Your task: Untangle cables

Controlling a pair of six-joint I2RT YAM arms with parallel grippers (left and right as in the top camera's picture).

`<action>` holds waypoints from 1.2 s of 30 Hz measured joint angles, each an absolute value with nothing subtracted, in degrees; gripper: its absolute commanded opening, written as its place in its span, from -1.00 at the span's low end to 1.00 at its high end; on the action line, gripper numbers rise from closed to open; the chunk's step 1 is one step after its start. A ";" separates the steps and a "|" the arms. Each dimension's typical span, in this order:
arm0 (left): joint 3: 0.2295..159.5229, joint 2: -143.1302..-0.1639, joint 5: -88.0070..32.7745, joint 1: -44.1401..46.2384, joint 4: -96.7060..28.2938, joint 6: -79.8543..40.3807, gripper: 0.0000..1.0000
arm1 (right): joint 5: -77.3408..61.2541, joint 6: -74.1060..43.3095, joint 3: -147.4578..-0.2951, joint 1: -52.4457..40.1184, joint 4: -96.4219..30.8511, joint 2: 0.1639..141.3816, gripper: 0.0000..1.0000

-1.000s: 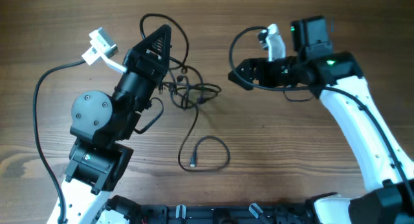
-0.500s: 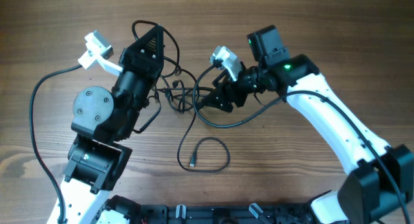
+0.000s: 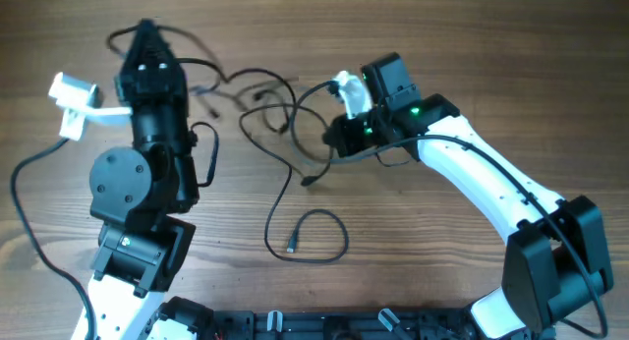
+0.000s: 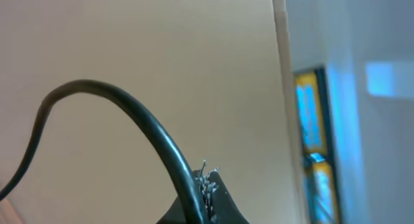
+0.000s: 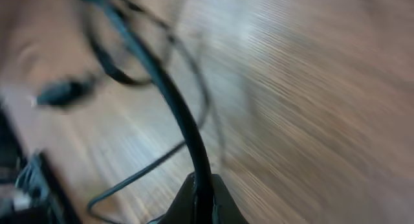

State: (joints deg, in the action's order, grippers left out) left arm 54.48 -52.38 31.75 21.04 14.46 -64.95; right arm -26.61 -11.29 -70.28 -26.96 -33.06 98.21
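Several thin black cables (image 3: 263,102) lie strung out in loose strands across the wooden table between my two grippers. My left gripper (image 3: 145,30) is at the far left, shut on one cable (image 4: 152,130) that arcs up out of its jaws (image 4: 204,204). My right gripper (image 3: 331,143) sits at the right end of the strands, shut on another cable (image 5: 174,107), which runs straight out from between its fingers (image 5: 204,195). A plug end (image 3: 308,182) hangs just below it. The end of a cable (image 3: 316,214) that runs up to the right gripper lies nearer the front as a loose loop.
The left wrist camera (image 3: 73,91) sticks out to the left of that arm. A thick arm wire (image 3: 25,207) curves along the table's left side. A black rail (image 3: 295,325) runs along the front edge. The right arm (image 3: 491,188) crosses the right half of the table.
The right gripper swung left to the cables and shut on one. The left gripper moved left and farther back with its cable, and the knotted clump drew out into long strands.
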 measured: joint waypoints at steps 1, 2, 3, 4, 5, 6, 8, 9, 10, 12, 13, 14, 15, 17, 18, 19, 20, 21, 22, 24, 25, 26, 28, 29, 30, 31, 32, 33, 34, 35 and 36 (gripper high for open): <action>54.48 -52.38 34.81 21.04 14.46 -62.65 -0.92 | -22.50 -16.23 -69.58 -26.96 -34.26 98.21 -0.91; 54.48 -52.38 36.82 21.04 14.50 -60.86 -0.92 | -19.31 -19.97 -68.66 -26.96 -35.24 98.21 -0.92; 54.48 -52.38 41.19 21.04 14.63 -57.28 -0.92 | -14.02 -25.98 -65.82 -26.26 -36.23 98.30 -0.91; 54.48 -52.36 42.35 21.04 14.66 -56.21 -0.92 | -12.62 -27.57 -64.86 -25.85 -36.47 98.37 -0.91; 54.48 -52.36 43.81 21.04 14.55 -54.68 -0.92 | -11.42 -29.19 -63.68 -25.02 -36.56 98.41 -0.92; 54.48 -52.36 44.73 21.04 14.11 -53.54 -0.92 | -10.35 -30.72 -62.48 -23.68 -36.84 98.41 -0.91; 54.48 -52.25 45.39 21.04 12.19 -52.31 -0.92 | -9.72 -31.90 -61.65 -21.28 -37.26 98.41 -0.91; 54.48 -52.25 45.04 21.04 11.57 -51.88 -0.92 | -9.43 -31.92 -61.63 -20.47 -37.23 98.41 -0.91; 54.48 -52.27 44.49 21.04 11.42 -51.70 -0.92 | -9.34 -31.88 -61.63 -19.97 -37.21 98.41 -0.92; 54.48 -52.25 40.82 21.04 11.35 -51.42 -0.92 | -10.57 -29.63 -61.63 -19.68 -37.06 98.41 -0.91; 54.48 -52.25 37.34 21.04 11.33 -51.29 -0.92 | -12.21 -27.59 -61.65 -19.70 -37.69 98.41 -0.91; 54.48 -52.25 34.09 21.04 11.25 -51.29 -0.92 | -12.99 -26.48 -61.98 -19.70 -39.11 98.41 -0.79; 54.48 -52.27 31.53 21.04 11.00 -51.37 -0.92 | -13.54 -25.17 -63.00 -19.68 -42.15 98.45 -0.19; 54.48 -52.27 24.69 21.04 9.41 -53.10 -0.92 | -14.85 -21.98 -66.61 -19.66 -47.27 98.48 0.18; 54.48 -52.38 22.00 21.04 8.93 -54.35 -0.92 | -15.49 -19.53 -69.28 -19.66 -50.13 98.48 0.28; 54.48 -52.58 19.57 21.04 8.97 -55.33 -0.92 | -15.97 -18.04 -72.18 -19.66 -53.01 98.48 0.38; 54.48 -52.97 16.58 21.04 8.88 -56.69 -0.92 | -16.67 -15.62 -76.31 -19.66 -55.33 98.35 0.46; 54.48 -53.41 14.20 21.04 8.82 -57.56 -0.92 | -17.45 -13.65 -79.24 -19.66 -57.01 98.19 0.54; 54.48 -53.69 12.51 21.04 8.75 -57.89 -0.92 | -18.90 -11.62 -81.84 -19.59 -57.82 97.78 0.60; 54.48 -53.84 9.04 21.04 8.78 -58.92 -0.92 | -22.68 -7.90 -84.31 -19.59 -57.34 96.47 0.60; 54.48 -53.84 7.46 21.04 8.78 -59.81 -0.92 | -25.87 -5.78 -84.71 -19.55 -55.64 95.64 0.61; 54.48 -53.84 5.58 21.04 8.75 -60.88 -0.92 | -30.79 -2.35 -85.06 -19.55 -53.54 94.50 0.62; 54.48 -53.84 2.11 21.04 8.75 -63.20 -0.92 | -39.55 5.89 -85.71 -19.86 -49.21 93.08 0.65; 54.48 -53.84 0.67 21.04 8.75 -64.90 -0.92 | -41.67 8.29 -85.78 -20.43 -47.70 92.99 0.65; 54.48 -53.84 -0.54 21.04 8.75 -66.85 -0.92 | -42.72 11.73 -85.76 -21.50 -46.48 92.99 0.66; 54.48 -53.84 -1.69 21.04 8.78 -68.60 -0.92 | -43.29 14.17 -85.76 -22.55 -44.88 92.99 0.65; 54.48 -53.84 -2.57 21.04 8.75 -70.04 -0.92 | -43.57 16.32 -85.76 -23.86 -43.64 92.99 0.63; 54.48 -53.84 -4.51 21.04 8.75 -72.71 -0.92 | -43.24 18.90 -85.65 -25.76 -41.12 92.99 0.60; 54.48 -53.84 -5.54 21.04 8.78 -73.89 -0.92 | -42.11 19.86 -85.54 -26.70 -39.72 92.99 0.54; 54.48 -53.84 -6.50 21.04 8.80 -74.89 -0.92 | -40.86 20.82 -85.47 -27.22 -38.13 92.99 0.47; 54.48 -53.84 -8.19 21.04 8.80 -76.66 -0.92 | -40.01 21.28 -85.43 -27.24 -37.04 92.99 0.31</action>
State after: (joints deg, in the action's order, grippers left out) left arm 54.48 -53.84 -8.19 21.04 8.80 -76.66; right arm -40.01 21.28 -85.43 -27.24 -37.04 92.99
